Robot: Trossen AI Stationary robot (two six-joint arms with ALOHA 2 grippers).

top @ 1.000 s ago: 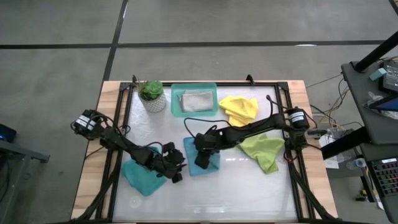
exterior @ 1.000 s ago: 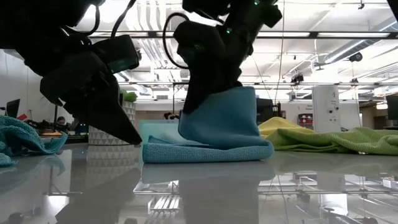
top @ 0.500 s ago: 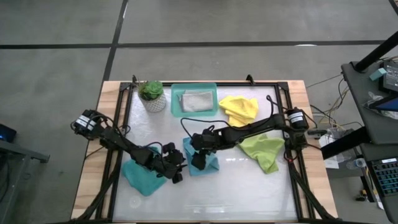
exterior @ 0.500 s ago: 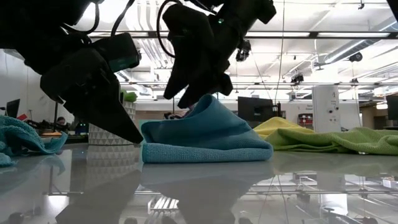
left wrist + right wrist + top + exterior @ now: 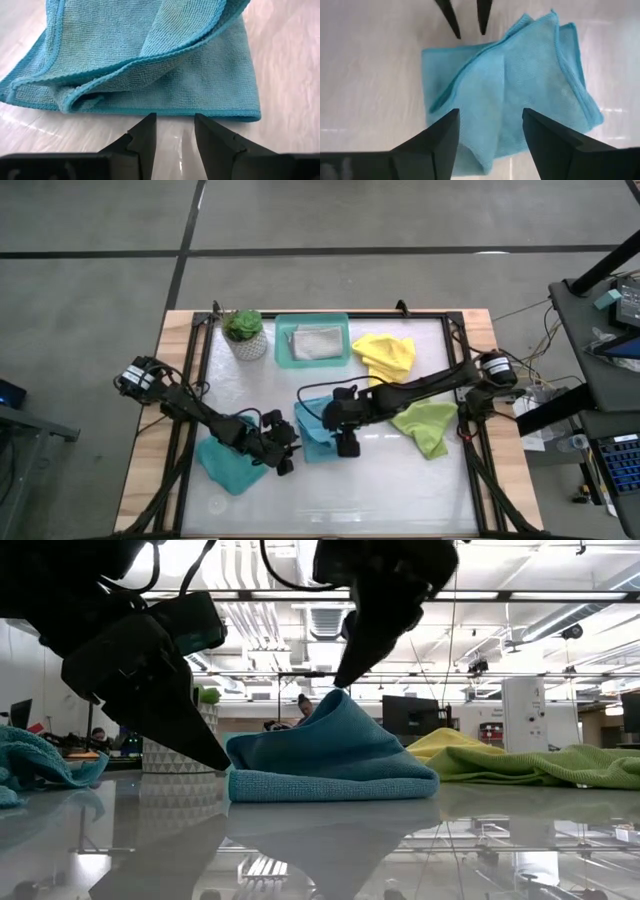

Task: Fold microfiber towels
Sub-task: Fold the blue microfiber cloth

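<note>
High view: folded towel lengthwise front-to-back

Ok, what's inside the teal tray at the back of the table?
The teal tray holds one folded light grey towel, lying flat beside the potted plant. Whether anything lies beneath that towel cannot be seen, since it covers most of the tray floor.

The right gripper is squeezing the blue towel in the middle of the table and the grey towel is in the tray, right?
Not quite. The right gripper is open and hangs above the blue towel, holding nothing, as the right wrist view shows. The grey towel does lie in the tray.
</note>
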